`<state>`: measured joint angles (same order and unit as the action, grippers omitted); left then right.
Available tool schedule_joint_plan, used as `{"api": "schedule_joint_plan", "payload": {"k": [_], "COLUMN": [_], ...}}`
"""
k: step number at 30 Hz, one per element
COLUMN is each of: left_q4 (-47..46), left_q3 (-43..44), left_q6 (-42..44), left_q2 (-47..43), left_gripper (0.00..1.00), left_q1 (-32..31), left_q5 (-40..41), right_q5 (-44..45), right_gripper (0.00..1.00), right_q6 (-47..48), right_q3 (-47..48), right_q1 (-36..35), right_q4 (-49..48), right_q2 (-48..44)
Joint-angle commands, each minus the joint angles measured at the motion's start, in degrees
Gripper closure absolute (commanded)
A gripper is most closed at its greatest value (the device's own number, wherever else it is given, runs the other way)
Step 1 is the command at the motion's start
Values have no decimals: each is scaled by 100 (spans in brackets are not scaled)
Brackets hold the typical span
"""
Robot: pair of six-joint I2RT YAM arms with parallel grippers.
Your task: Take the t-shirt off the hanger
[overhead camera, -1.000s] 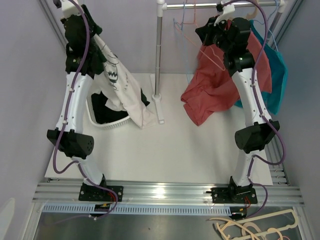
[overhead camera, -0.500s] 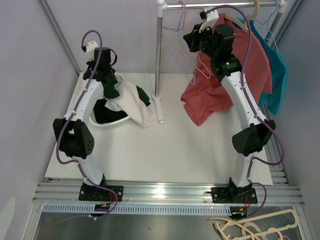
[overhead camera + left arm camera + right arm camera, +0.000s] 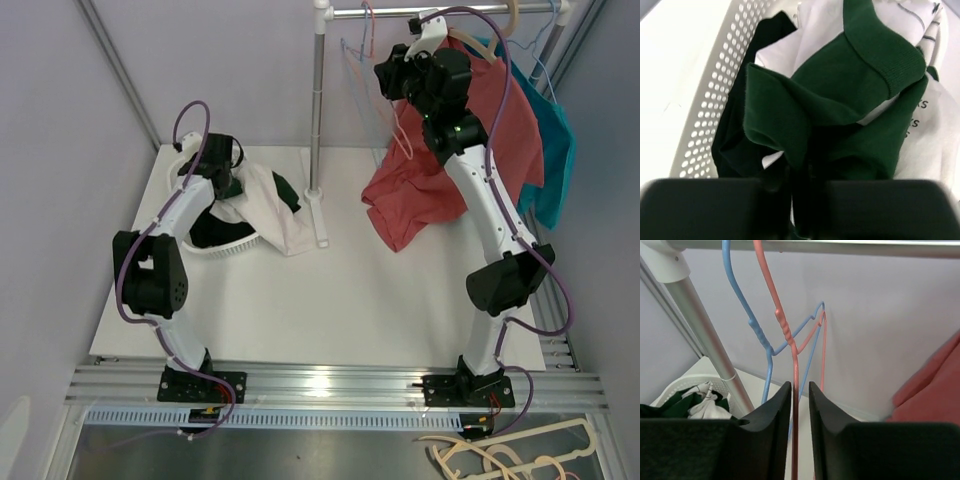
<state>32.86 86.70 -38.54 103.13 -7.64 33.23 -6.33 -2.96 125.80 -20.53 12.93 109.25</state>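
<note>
A white and green t-shirt (image 3: 270, 200) lies half in the white basket (image 3: 215, 250), spilling over its right rim. My left gripper (image 3: 225, 180) is down in the basket, and in the left wrist view it (image 3: 807, 200) is starting to let go of the shirt's dark green cloth (image 3: 840, 100). My right gripper (image 3: 395, 72) is up by the rail (image 3: 440, 10). Its fingers (image 3: 800, 385) stand narrowly apart around the bare pink hanger (image 3: 795, 365), whose hook is over the rail. The wire lies against the left finger.
A red t-shirt (image 3: 430, 180) and a teal one (image 3: 555, 150) hang on the rail behind my right arm. A bare blue hanger (image 3: 762, 335) hangs beside the pink one. The rack's pole (image 3: 316, 110) stands mid-table. Spare hangers (image 3: 510, 455) lie below the table's front edge.
My left arm has come down from high up and lowered the white and green t-shirt into the basket. My right gripper has stayed at the pink hanger, up by the rail.
</note>
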Motion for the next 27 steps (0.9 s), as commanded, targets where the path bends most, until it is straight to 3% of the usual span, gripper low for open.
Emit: {"api": "schedule_joint_plan", "payload": {"k": [1, 4, 7, 9, 14, 21, 27], "left_q4": [-131, -113, -113, -26, -69, -105, -454], "left_q3": [5, 23, 232, 461, 1226, 1640, 1465], "left_q6": [-197, -162, -101, -13, 426, 1207, 1840], "left_q2": [-92, -56, 5, 128, -73, -759, -1312], "left_gripper": [80, 36, 16, 9, 5, 0, 1], "left_q1": [-1, 8, 34, 52, 26, -448, -1221], "left_q5": [-221, -194, -142, -185, -221, 183, -53], "right_q5": [333, 378, 386, 465, 615, 413, 554], "right_gripper": [75, 64, 65, 65, 64, 35, 33], "right_q6": [24, 68, 68, 120, 138, -178, -188], "right_q3": [76, 76, 120, 304, 936, 1140, 1131], "right_q1": [-30, -38, -30, -21, 233, 1015, 1569], "right_q4": [-265, -291, -282, -133, 542, 1291, 1774], "right_q2": [-448, -519, -554, -528, -457, -615, -703]}}
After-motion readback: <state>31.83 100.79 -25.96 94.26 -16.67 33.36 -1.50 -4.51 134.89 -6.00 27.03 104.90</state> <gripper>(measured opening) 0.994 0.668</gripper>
